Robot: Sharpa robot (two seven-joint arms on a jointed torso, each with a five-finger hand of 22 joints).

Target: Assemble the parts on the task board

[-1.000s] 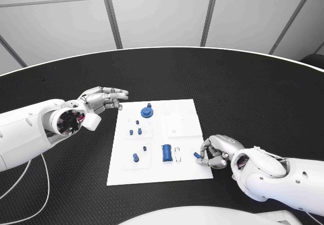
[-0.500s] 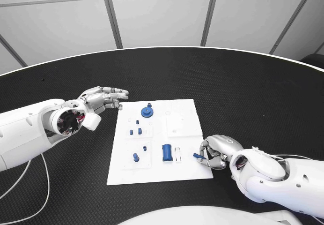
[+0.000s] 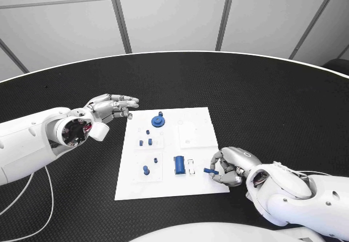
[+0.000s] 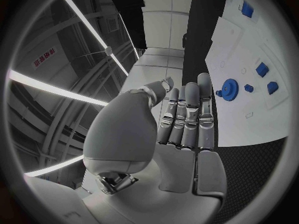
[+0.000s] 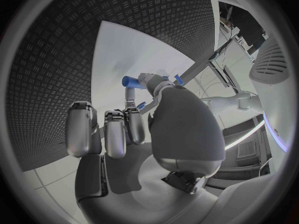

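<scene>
Black desk (image 3: 276, 106) carries the white board (image 3: 204, 132) mid-scene; nothing lies btwn the hands and the board. Blue pieces on it: 1 gear (image 3: 158, 121) near the far edge, 3 small blocks (image 3: 146, 142) below it, 2 pegs (image 3: 148, 169) lower down, 1 cylinder lying flat at centre. Right hand (image 3: 231, 166) sits curled over the board's near right corner, pinching a small blue pin (image 3: 210, 171). Left hand (image 3: 109, 107) hovers off the board's far left corner, fingers straight and together, holding nothing.
</scene>
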